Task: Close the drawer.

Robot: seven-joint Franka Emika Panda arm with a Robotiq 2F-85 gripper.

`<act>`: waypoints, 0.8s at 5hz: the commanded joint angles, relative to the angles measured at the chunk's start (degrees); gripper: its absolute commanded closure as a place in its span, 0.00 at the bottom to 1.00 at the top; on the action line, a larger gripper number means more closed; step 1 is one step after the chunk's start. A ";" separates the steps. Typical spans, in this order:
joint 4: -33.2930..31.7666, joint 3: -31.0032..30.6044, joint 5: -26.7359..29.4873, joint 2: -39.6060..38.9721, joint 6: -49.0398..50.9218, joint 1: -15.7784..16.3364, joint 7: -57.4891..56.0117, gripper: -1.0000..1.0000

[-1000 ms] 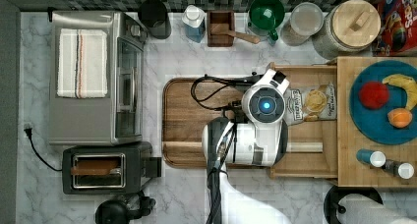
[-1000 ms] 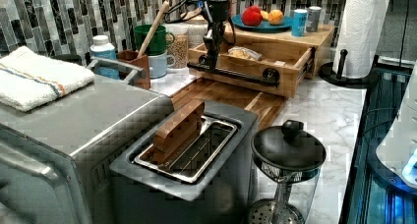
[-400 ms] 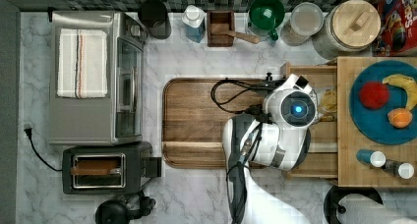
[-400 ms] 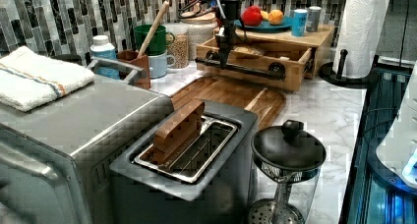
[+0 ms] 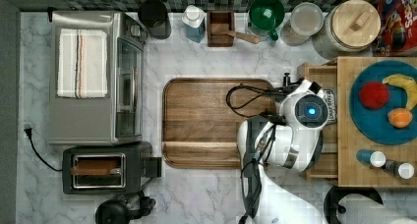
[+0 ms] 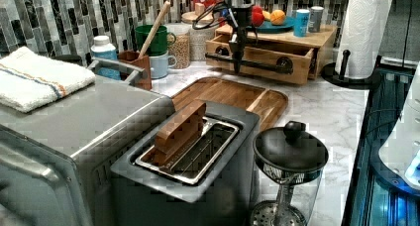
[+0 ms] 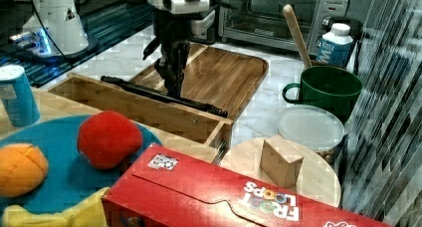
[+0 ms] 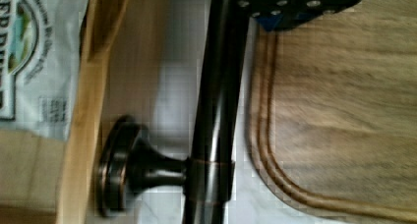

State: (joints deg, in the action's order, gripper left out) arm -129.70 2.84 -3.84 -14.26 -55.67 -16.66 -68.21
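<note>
Almost there: the drawer (image 7: pixel 149 110) is partly out from under the shelf (image 6: pixel 297 37), nearly home. The gripper (image 7: pixel 173 85) sits right at the handle (image 6: pixel 257 65), cutting board (image 5: pixel 211 121) just behind it; the fingers are closed. Final push right.

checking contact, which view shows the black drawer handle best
The right view: the whole handle runs across the drawer front with the gripper at it. The wrist view shows one mount up close, the left view a distant bar, the top view mostly hides it.
</note>
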 commanded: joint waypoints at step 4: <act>18.13 7.17 3.60 -7.38 3.55 -12.44 -19.12 1.00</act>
State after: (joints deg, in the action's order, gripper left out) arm -121.75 5.78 -0.14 -20.34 -51.42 -22.93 -82.81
